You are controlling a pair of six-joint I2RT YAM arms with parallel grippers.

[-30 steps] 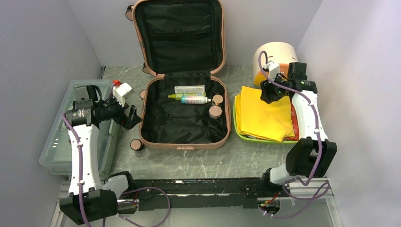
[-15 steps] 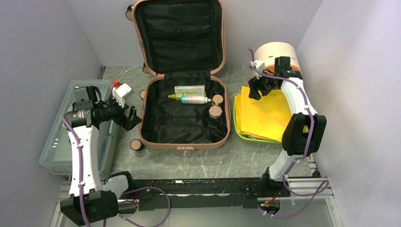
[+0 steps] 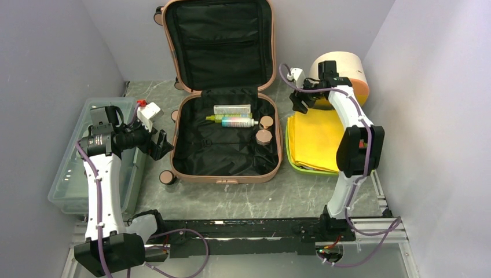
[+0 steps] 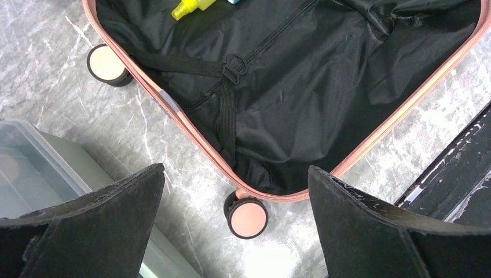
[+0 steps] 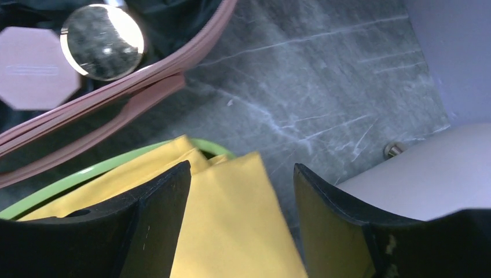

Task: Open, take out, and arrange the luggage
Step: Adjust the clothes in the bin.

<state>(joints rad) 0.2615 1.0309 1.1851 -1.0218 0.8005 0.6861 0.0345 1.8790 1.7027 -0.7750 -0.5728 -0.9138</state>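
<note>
**Luggage.** The luggage (image 3: 214, 153) lies open at the centre of the table, with its lid propped upright against the back wall. Five items are not yet removed from the lower shell: a flat box (image 3: 232, 109), a spray bottle (image 3: 215, 118), a tube (image 3: 238, 123), a round jar (image 3: 266, 121) and an octagonal jar (image 3: 263, 136).

**Right arm, changed.** Over the last second the right gripper (image 3: 298, 101) has swung left. It started above the far right part of the yellow cloth (image 3: 315, 142) and now sits over the far left corner of the lime-green tray (image 3: 301, 169), just beside the right wall of the luggage. The wrist view shows the fingers spread with nothing between them. The two jars lie just past the pink rim.

**Left arm, unchanged.** The left gripper (image 3: 161, 145) has held its position between the clear plastic bin (image 3: 75, 174) and the left wall of the luggage. Its fingers are also spread and empty.

**Meaning for the task.** Opening is complete and unloading is in progress. The right arm is still at the yellow cloth in the tray, and the jars are the closest candidates for another pick. Reaching into the luggage requires the arm to clear the shell wall before it descends.
</note>
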